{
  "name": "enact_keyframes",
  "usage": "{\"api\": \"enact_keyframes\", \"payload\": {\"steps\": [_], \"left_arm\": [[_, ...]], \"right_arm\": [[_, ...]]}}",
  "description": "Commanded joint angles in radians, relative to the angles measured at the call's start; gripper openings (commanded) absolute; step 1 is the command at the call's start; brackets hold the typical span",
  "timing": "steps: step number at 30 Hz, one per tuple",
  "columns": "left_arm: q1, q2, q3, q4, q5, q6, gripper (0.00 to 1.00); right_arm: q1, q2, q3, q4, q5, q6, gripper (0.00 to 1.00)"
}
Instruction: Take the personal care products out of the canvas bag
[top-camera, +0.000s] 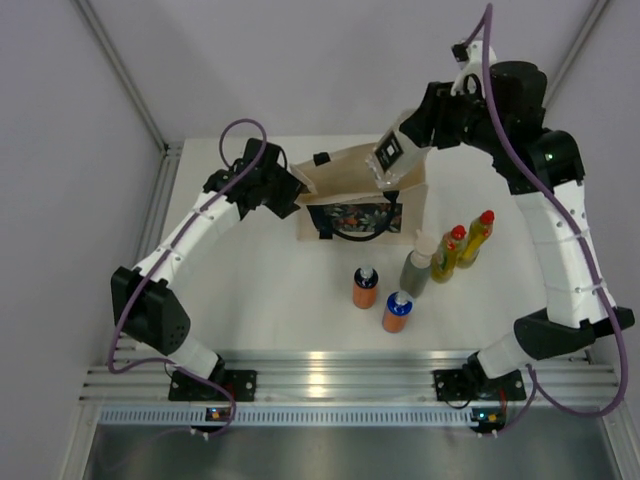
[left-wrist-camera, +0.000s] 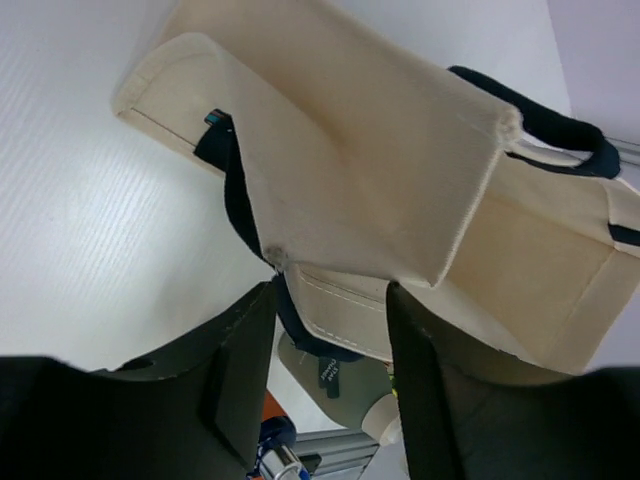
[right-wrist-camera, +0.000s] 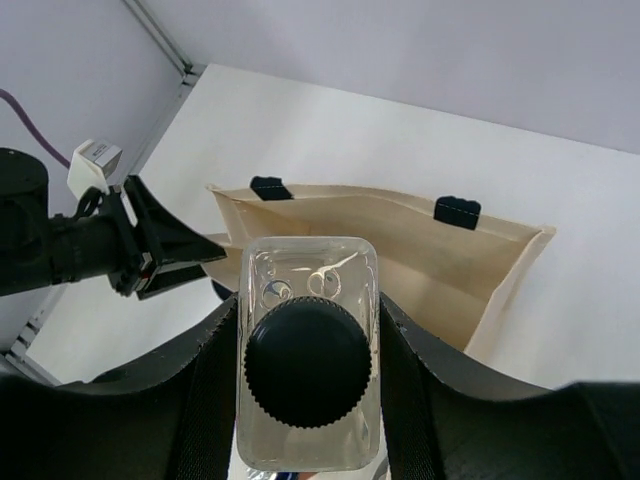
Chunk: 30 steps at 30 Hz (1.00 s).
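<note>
The canvas bag (top-camera: 350, 180) stands at the back of the table, mouth up, its floral panel facing the arms. My right gripper (top-camera: 392, 160) hangs above its right end, shut on a pale bottle (right-wrist-camera: 308, 270) with a dark cap. My left gripper (left-wrist-camera: 332, 300) is at the bag's left end. Its fingers stand apart, with the bag's (left-wrist-camera: 380, 150) rim and black handle in the gap. In front of the bag stand two orange bottles (top-camera: 365, 288) (top-camera: 397, 312), a grey-green bottle (top-camera: 417, 268) and two yellow bottles (top-camera: 447, 252) (top-camera: 477, 237). The bag's inside is hidden.
An aluminium rail (top-camera: 320, 375) carrying both arm bases runs along the near edge. Grey walls with slanted frame posts (top-camera: 125, 70) close in the table at the left, right and back. The five standing bottles crowd the centre-right, just below the bag.
</note>
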Motion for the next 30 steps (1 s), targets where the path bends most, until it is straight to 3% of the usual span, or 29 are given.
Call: {"api": "enact_keyframes", "payload": {"steps": [1, 4, 12, 14, 26, 30], "left_arm": [[0.004, -0.008, 0.071, 0.002, -0.008, 0.034, 0.54], [0.006, -0.016, 0.091, 0.004, -0.011, 0.046, 0.68], [0.006, -0.074, 0.173, 0.001, -0.031, 0.132, 0.86], [0.006, -0.086, 0.198, 0.001, -0.034, 0.190, 0.99], [0.004, -0.227, 0.281, 0.001, -0.074, 0.440, 0.99], [0.006, -0.238, 0.269, 0.001, -0.053, 0.543, 0.99]], "right_arm": [[-0.035, -0.089, 0.057, 0.112, 0.004, 0.045, 0.00], [-0.053, -0.101, 0.022, 0.113, 0.010, 0.043, 0.00], [-0.162, -0.138, 0.000, 0.100, 0.094, 0.033, 0.00], [-0.190, -0.147, -0.007, 0.100, 0.107, 0.039, 0.00], [-0.349, -0.170, -0.131, 0.112, 0.349, 0.036, 0.00], [-0.437, -0.165, -0.211, 0.193, 0.294, 0.022, 0.00]]}}
